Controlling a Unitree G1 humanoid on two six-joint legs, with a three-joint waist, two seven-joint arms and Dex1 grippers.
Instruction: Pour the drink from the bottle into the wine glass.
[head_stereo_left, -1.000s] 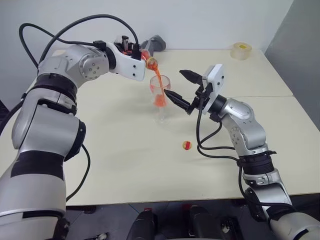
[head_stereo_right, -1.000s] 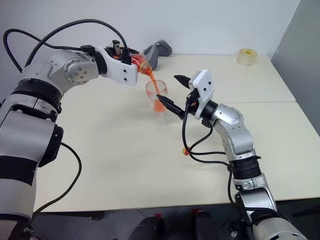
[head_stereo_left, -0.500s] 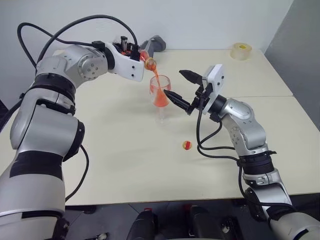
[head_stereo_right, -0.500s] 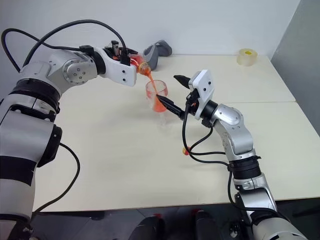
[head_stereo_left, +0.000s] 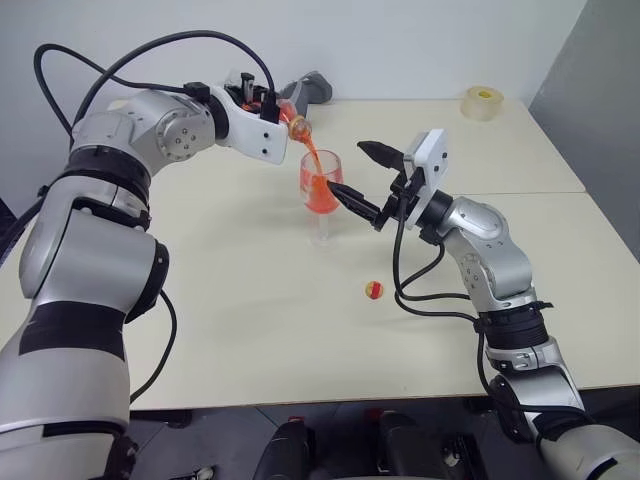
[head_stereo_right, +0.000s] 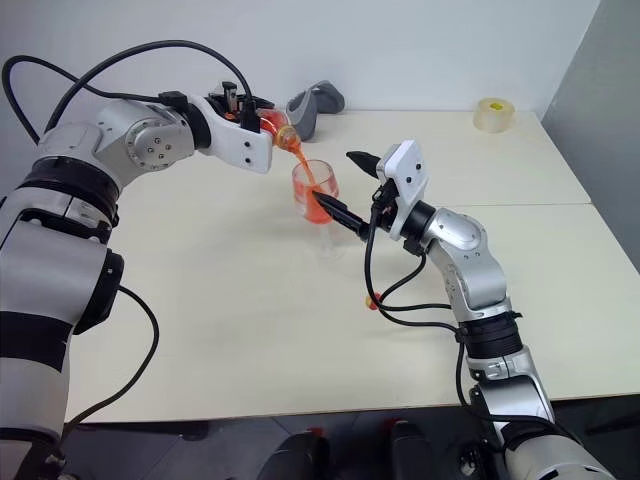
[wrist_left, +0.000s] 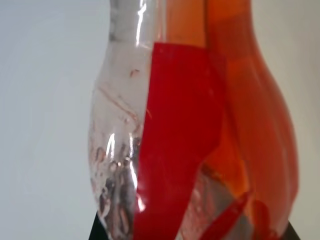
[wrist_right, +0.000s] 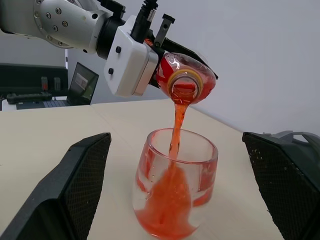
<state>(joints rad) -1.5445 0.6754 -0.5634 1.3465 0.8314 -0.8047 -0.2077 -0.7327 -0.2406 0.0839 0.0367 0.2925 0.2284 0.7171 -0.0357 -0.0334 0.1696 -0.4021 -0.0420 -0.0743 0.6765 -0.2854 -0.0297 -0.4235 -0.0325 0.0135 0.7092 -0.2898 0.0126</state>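
Pouring under way, roughly mid-task by the look of it. Nearest on the cream desk (head_stereo_left: 250, 330): small red-and-yellow screw cap (head_stereo_left: 372, 291), off the bottle, lying alone, well apart from the glass foot. Next back: right tool (head_stereo_left: 362, 178), black fingers spread wide, open toward the clear stemmed wine glass (head_stereo_left: 321, 200) from its right side, the glass beyond the fingertips, holding nothing. Glass upright on the desk, bowl part full of bright red translucent drink (wrist_right: 167, 207), walls splashed red. Above the rim: left tool (head_stereo_right: 243, 103) pinched tight on the small clear rounded plastic bottle (wrist_right: 186, 80), tipped neck-down, mouth just over the bowl, thin red stream running into it. Red liquid visible inside the bottle in the left wrist view, so more to go. Left to do, by judgement: empty the bottle, tip it back upright, set it down. Farthest back: grey curved object (head_stereo_left: 312, 88) and roll of tape (head_stereo_left: 484, 101) at the desk's far edge, both uninvolved.
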